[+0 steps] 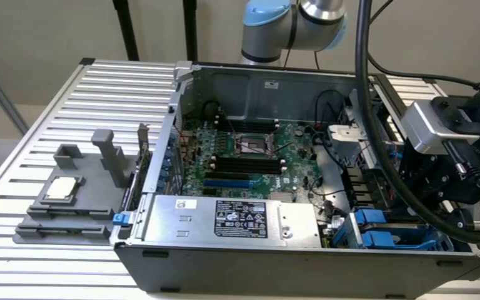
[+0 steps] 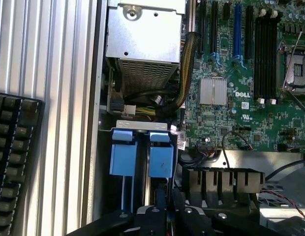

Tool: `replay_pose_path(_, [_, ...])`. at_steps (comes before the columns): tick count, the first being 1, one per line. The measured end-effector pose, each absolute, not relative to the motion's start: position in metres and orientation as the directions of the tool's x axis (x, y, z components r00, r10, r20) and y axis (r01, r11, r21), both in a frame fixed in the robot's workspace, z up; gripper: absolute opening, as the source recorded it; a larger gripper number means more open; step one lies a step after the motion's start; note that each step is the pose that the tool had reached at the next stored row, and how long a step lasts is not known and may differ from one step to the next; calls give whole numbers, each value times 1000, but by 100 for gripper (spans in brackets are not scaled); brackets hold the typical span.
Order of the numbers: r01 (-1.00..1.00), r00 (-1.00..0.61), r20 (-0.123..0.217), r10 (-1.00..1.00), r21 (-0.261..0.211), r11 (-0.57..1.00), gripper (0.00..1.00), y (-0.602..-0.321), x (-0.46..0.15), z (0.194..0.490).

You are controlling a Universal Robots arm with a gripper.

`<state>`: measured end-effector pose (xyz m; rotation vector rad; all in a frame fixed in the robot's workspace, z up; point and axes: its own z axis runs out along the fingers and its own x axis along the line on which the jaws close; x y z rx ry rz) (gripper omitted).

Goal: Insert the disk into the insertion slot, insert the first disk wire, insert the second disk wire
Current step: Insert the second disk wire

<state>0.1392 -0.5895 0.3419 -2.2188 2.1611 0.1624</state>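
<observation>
Two risks we see in the exterior view: the arm's black cables (image 1: 407,187) hang over the open computer case (image 1: 307,265) and may snag, we think; blue carriers (image 1: 382,234) sit in its near corner.

In the wrist view, the gripper (image 2: 167,209) is closed, holding something thin, just beside the insertion slot (image 2: 142,152); loose wires (image 2: 157,105) could catch.

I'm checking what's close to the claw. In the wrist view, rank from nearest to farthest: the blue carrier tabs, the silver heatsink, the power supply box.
From the claw:
1. Blue carrier tabs, right ahead of it.
2. Silver heatsink, on the motherboard.
3. Power supply box, beyond the tabs.
</observation>
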Motion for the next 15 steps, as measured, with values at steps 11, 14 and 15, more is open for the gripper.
replay_pose_path(11, [-999,24,-103,-994,44,-29,24,-591,139,339])
replay_pose_path(14, [-999,27,-104,-994,44,-31,29,-592,119,365])
replay_pose_path(15, [-999,28,-104,-994,36,-32,11,-592,112,367])
